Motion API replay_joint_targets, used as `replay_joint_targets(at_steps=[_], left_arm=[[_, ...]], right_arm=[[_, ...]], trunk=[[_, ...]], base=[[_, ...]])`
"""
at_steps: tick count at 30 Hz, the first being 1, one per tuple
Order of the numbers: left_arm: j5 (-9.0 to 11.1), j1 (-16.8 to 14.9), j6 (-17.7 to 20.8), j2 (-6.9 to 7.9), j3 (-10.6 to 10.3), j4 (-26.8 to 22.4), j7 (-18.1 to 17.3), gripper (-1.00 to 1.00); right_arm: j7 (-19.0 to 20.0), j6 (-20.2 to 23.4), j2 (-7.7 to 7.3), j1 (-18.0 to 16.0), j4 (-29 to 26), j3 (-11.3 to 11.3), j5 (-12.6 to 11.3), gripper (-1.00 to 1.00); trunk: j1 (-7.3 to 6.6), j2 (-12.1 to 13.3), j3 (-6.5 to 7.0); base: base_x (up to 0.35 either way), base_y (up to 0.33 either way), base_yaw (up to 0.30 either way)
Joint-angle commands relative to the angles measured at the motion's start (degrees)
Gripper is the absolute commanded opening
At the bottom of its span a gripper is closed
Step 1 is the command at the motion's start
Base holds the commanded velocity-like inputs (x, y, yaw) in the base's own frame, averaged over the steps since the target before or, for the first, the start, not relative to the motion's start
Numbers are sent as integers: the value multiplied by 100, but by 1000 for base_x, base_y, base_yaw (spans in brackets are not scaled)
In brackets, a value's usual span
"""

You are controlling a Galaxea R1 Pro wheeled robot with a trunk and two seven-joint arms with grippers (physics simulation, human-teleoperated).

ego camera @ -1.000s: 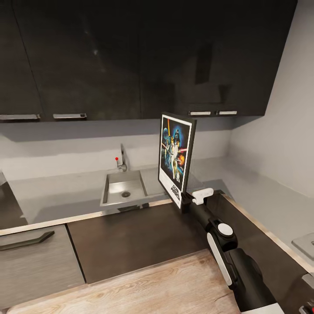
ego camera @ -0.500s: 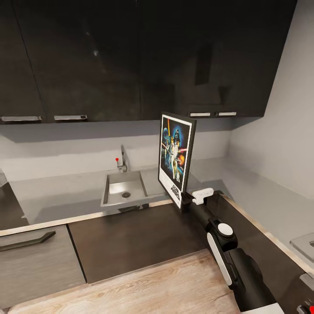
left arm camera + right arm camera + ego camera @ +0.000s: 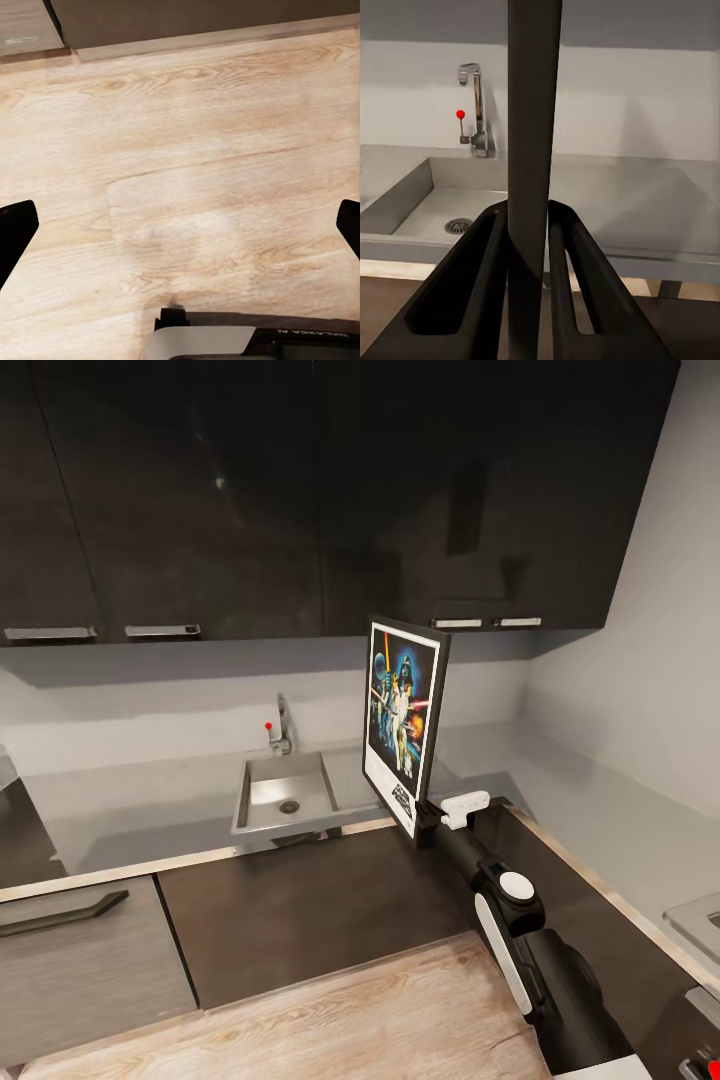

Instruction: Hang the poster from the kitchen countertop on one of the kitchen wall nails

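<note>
The black-framed Star Wars poster (image 3: 403,725) stands upright in the air over the front edge of the grey kitchen countertop (image 3: 150,800), just right of the sink. My right gripper (image 3: 428,828) is shut on the poster's lower edge, seen edge-on as a dark bar (image 3: 532,150) pinched between the two black fingers (image 3: 472,277). My left gripper (image 3: 180,225) hangs open above the wooden floor, its black fingertips (image 3: 15,232) far apart with nothing between them.
An inset steel sink (image 3: 284,790) with a tap (image 3: 281,725) and red knob lies left of the poster. Dark upper cabinets (image 3: 300,490) hang above. Brown base cabinets (image 3: 300,900) run below the worktop, which turns along the right wall (image 3: 640,660). Wooden floor (image 3: 380,1020) lies below.
The view has shifted very slightly. The poster and right arm hold the same pose.
</note>
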Motion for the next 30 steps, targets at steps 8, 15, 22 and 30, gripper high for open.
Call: replay_joint_targets(at_steps=[8,15,22,30], left_arm=[[1,3,3,-3,22,-6,-37,100],[1,3,-5,-3,27,-6,-37,100],[1,3,-6,4,30,-6,-37,100],[1,3,-6,5,35,-6,-37,100]], right_arm=[[32,31,3,-2,-11,-6,-22,-100],[32,25,3,-1,-13,-2,-22,-100],[32,24,3,-1,-13,2,-22,-100],[32,24,3,-1,-42,3,-22,-100]], trunk=[[2,-3,-1],[2,-3,-1],[2,-3,-1],[2,-3,-1]], base=[[0,0,0],[0,0,0],[-38,66,35],[-154,222,241]])
